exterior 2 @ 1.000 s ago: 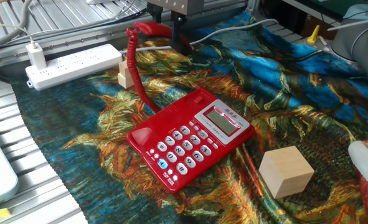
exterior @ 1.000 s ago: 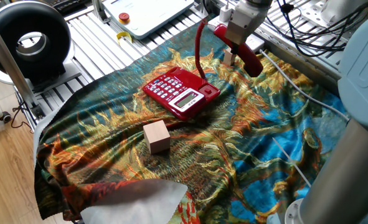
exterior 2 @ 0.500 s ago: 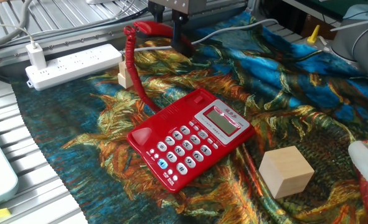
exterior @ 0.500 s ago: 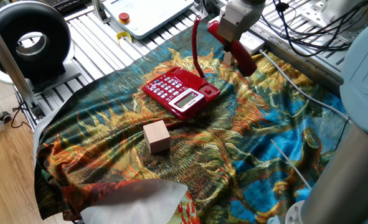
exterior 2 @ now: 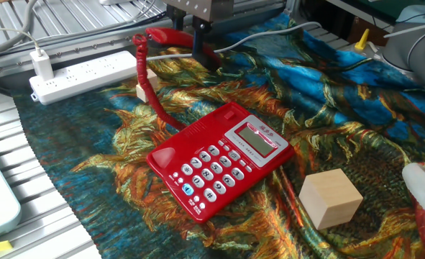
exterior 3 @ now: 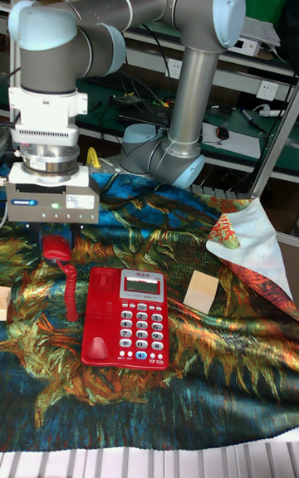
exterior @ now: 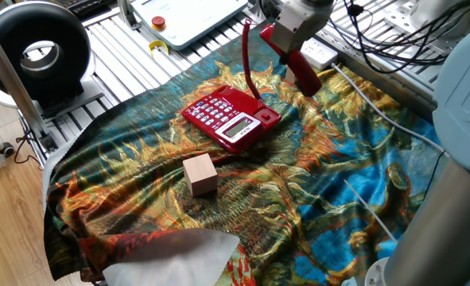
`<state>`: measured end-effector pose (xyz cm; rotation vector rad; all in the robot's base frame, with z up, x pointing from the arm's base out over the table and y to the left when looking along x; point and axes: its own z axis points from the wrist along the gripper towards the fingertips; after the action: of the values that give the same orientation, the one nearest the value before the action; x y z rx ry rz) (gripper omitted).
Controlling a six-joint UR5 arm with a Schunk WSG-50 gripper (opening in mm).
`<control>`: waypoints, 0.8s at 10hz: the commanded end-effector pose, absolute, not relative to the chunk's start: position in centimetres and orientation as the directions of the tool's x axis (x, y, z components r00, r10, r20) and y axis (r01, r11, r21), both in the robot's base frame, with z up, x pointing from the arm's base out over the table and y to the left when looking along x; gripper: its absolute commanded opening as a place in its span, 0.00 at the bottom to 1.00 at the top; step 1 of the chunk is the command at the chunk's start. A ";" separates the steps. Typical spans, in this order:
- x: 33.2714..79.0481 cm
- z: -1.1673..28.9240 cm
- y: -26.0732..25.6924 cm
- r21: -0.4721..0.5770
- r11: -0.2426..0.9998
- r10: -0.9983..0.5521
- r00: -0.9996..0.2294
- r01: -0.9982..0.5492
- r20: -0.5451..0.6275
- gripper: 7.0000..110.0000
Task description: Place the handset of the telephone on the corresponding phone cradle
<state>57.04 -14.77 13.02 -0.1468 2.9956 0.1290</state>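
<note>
- One gripper (exterior 2: 194, 34), top cut off by the frame edge in both fixed views; its grey body and dark fingers (exterior 2: 200, 32) show, the fingers clamped on the handset (exterior: 292, 59).
- Handset held in the air, tilted, behind the telephone (exterior: 231, 117) and clear of it; in the other fixed view only its near end shows past the gripper body.
- In the tall fixed view the handset (exterior 3: 56, 247) is mostly hidden under the gripper housing; just a red rounded end shows left of the phone.
- Phone cradle (exterior 3: 100, 315) lies bare, the red strip along the phone's left edge in the tall view.
- Red cord (exterior 2: 149, 88) runs from the handset's end down to the phone's back edge; the join at the phone is hard to make out.
- Wooden cube (exterior: 200, 174) sits on the patterned cloth (exterior: 314, 183) near the phone, not touching.
- Small wooden piece (exterior 2: 146, 86) is partly hidden behind the cord.
- Since a second ago the handset and gripper have shifted a little left in both fixed views and the cord has swung with them; phone and cube are unchanged.
</note>
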 end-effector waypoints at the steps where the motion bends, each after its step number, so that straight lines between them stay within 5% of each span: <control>1: 58.3 12.3 -14.0 0.078 0.995 -0.046 -0.984 -0.060 -0.170 0.00; 8: 57.6 11.7 -15.0 0.023 0.999 -0.044 -0.989 -0.048 -0.143 0.00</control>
<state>57.68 -14.81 11.76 -0.0780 2.9927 0.0497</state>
